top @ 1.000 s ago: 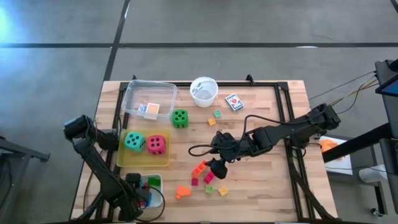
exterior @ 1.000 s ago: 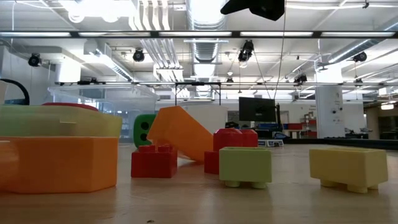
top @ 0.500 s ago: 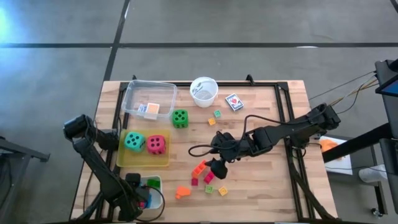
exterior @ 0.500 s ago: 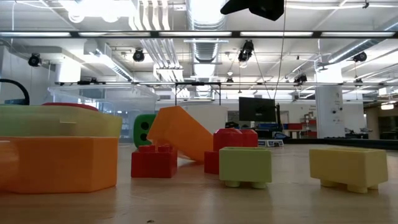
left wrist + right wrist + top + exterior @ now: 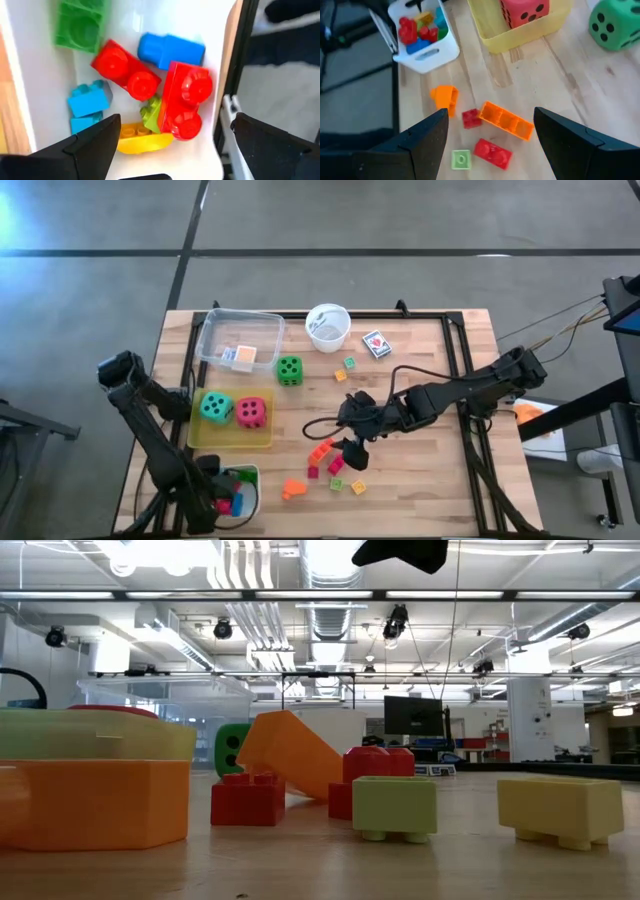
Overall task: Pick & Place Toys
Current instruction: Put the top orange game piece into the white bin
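I am reading the table [image 5: 420, 480] from above. Three containers are sitting in a row along its left side. The rear tray [image 5: 205, 338] is holding a card pack [image 5: 240, 356]. The middle tray [image 5: 232, 435] is holding two dice [image 5: 215, 407] side by side. The front bin [image 5: 252, 470] is holding small blocks [image 5: 125, 75], with the left gripper [image 5: 215, 500] hanging over it. A third die [image 5: 289, 369] is sitting just right of the rear tray. The cup [image 5: 328, 327] is standing rear centre, a second card pack [image 5: 376, 344] to its right. Loose blocks [image 5: 320, 450] are lying front centre, under the right gripper [image 5: 347, 452].

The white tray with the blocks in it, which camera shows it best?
Left wrist view: the white tray fills the picture, each block distinct. High view shows it partly under the left arm; right wrist shows it small; low view doesn't.
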Motion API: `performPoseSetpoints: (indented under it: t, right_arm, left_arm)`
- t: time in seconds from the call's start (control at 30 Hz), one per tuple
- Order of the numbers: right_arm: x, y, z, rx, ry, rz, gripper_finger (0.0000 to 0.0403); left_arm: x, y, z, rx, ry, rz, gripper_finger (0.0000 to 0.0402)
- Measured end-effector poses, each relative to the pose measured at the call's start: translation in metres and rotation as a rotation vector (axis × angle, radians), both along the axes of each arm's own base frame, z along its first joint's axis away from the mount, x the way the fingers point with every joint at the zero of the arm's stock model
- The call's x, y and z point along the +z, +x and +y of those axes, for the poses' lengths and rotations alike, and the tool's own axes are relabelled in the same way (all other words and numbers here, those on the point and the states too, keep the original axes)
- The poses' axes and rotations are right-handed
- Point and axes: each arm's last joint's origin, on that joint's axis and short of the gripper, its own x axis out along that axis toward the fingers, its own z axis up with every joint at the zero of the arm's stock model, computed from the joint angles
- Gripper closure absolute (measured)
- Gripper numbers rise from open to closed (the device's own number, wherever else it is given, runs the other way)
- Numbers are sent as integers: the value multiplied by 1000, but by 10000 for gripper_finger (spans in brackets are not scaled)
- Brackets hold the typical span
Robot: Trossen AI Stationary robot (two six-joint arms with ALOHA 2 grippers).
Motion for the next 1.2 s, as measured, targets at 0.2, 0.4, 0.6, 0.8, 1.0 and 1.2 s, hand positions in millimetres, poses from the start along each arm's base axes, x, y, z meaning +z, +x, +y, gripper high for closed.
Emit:
performPoseSetpoints:
  t: [0.2, 0.4, 0.6, 0.8, 1.0, 1.2]
  right_arm:
    - [-25, 6, 4, 109, -98, 47, 117]
    - [-52, 17, 11, 217, -193, 90, 117]
    - [-82, 37, 18, 382, -318, 131, 117]
    - [-100, 54, 26, 516, -360, 158, 117]
    - [-110, 69, 27, 573, -383, 169, 117]
    - [-119, 80, 21, 590, -406, 193, 117]
  left_arm:
    - [23, -2, 13, 180, -41, -100, 26]
    - [40, -2, 26, 419, -87, -176, 26]
    - [45, 1, 32, 490, -87, -247, 25]
    - [44, 4, 33, 501, -81, -253, 25]
    - [45, 4, 33, 502, -84, -254, 25]
    - [45, 5, 33, 504, -83, -261, 25]
